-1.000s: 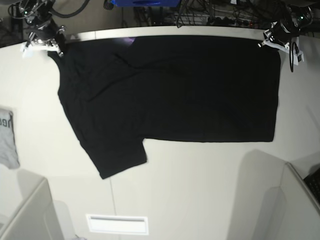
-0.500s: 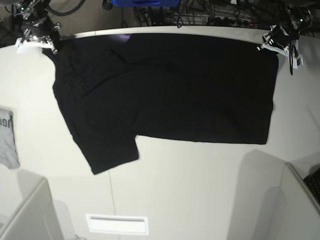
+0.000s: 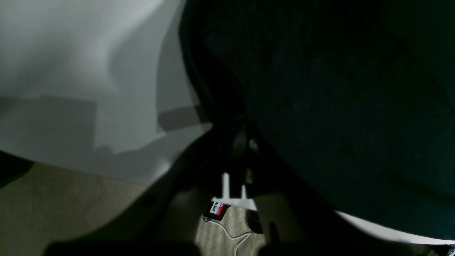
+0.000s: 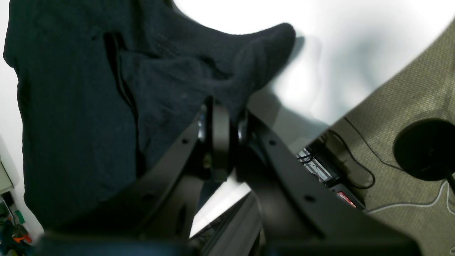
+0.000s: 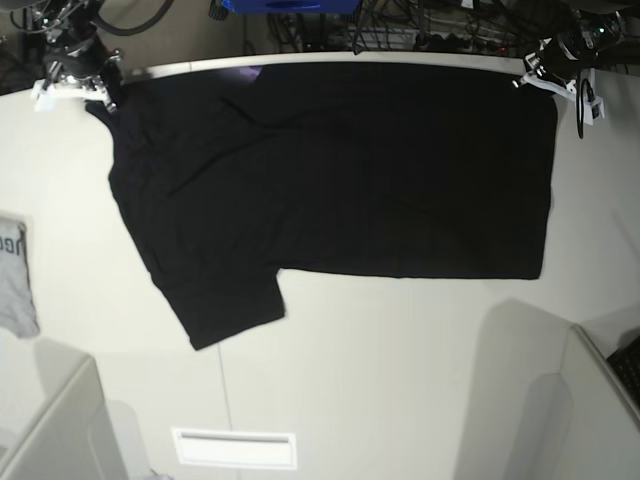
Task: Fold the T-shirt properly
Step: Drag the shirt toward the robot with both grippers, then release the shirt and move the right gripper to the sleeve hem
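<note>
Grey cloth (image 5: 14,278): cut off by the base view's edge at 9 o'clock.
Left gripper (image 3: 241,156) tips: dark, lost against the T-shirt (image 3: 337,106).

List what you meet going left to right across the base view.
Small grey cloth at the left edge → right claw pinching the shirt's far-left corner → black T-shirt spread across the table → left claw at its far-right corner.
</note>
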`<action>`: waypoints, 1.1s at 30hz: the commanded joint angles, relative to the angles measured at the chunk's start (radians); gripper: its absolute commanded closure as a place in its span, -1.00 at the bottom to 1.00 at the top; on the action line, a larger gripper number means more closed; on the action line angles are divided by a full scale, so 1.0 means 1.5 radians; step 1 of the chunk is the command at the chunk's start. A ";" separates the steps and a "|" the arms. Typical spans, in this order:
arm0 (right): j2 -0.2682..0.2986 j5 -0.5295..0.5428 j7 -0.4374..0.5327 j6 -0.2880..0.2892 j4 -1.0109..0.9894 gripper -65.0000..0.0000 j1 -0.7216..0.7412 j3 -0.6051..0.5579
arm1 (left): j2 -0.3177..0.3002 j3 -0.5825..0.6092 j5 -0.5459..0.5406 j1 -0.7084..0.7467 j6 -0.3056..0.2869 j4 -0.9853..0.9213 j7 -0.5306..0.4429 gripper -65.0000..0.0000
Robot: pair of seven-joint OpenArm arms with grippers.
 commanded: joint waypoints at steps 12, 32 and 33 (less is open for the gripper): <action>-0.001 0.009 -0.038 0.002 0.025 0.39 -0.009 0.011 | -0.012 -0.008 -0.003 0.008 0.000 0.012 -0.006 0.87; 0.110 -0.091 -0.038 0.002 -0.079 0.19 0.240 0.078 | -0.084 -0.272 -0.003 -0.058 -0.001 0.067 -0.004 -0.33; 0.121 -0.103 -0.038 0.002 -0.098 0.19 0.266 0.055 | -0.089 -0.261 -0.003 -0.070 -0.001 0.068 -0.004 -0.18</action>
